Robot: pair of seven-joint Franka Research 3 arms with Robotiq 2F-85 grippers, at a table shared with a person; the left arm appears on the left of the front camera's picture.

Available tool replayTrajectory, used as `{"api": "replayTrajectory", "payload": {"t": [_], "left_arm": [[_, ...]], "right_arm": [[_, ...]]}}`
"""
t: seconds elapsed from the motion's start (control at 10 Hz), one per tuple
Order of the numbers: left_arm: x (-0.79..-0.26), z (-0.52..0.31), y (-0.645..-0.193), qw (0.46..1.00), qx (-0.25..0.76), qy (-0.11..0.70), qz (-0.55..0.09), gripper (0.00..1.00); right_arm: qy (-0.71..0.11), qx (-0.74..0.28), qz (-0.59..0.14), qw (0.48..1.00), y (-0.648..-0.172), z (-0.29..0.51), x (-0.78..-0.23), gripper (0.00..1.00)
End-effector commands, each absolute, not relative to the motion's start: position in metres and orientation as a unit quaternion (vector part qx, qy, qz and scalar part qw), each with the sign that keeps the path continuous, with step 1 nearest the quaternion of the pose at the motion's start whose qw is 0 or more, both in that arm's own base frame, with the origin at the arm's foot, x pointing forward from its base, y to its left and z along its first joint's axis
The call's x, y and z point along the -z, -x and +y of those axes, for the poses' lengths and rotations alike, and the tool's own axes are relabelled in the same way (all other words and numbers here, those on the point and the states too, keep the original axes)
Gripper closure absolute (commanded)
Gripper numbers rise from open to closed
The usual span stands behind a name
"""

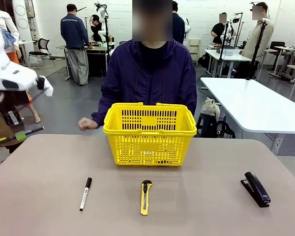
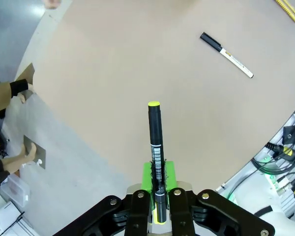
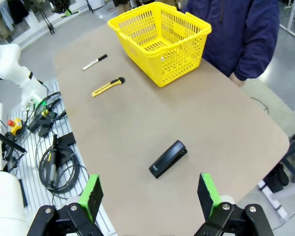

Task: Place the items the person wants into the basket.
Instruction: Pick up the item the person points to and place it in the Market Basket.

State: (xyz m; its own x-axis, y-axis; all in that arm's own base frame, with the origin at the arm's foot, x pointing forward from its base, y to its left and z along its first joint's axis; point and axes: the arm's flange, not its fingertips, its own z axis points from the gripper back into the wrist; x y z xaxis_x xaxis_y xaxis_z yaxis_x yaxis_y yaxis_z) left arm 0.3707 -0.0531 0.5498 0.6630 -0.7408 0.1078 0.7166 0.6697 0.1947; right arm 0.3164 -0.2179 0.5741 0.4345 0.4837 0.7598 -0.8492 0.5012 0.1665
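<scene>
Clenching the thin black pen around its middle, the left tool is hovering by the worktop's left edge, well apart from the far-middle basket, with the pen sticking out on both sides of the fingers, while the right tool is hanging released.

Yellow-tipped black pen gripped; white marker flat

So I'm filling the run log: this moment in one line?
left gripper: shut on pen | right gripper: open, stapler ahead | marker, knife: on table | basket: by person
</scene>
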Motion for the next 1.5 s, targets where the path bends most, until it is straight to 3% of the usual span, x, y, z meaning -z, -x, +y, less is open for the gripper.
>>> {"api": "replayTrajectory", "payload": {"t": [0.0,0.7,0.8,1.0,1.4], "left_arm": [[-0.554,-0.049,-0.382,0.91,0.403,-0.066,-0.074,1.0],[-0.56,-0.051,-0.373,0.91,0.399,-0.065,-0.086,1.0],[-0.56,-0.051,-0.374,0.912,0.398,-0.061,-0.081,0.89],[-0.585,-0.124,-0.406,0.856,0.496,-0.095,-0.11,0.89],[-0.603,-0.283,-0.483,0.768,0.622,-0.124,-0.091,0.89]], "right_arm": [[-0.281,-0.42,-0.342,0.792,-0.317,-0.218,-0.575,0.0],[-0.281,-0.42,-0.342,0.792,-0.317,-0.218,-0.575,0.0],[-0.281,-0.42,-0.342,0.792,-0.317,-0.218,-0.575,0.0],[-0.281,-0.42,-0.342,0.792,-0.317,-0.218,-0.575,0.0],[-0.281,-0.42,-0.342,0.792,-0.317,-0.218,-0.575,0.0]]}}
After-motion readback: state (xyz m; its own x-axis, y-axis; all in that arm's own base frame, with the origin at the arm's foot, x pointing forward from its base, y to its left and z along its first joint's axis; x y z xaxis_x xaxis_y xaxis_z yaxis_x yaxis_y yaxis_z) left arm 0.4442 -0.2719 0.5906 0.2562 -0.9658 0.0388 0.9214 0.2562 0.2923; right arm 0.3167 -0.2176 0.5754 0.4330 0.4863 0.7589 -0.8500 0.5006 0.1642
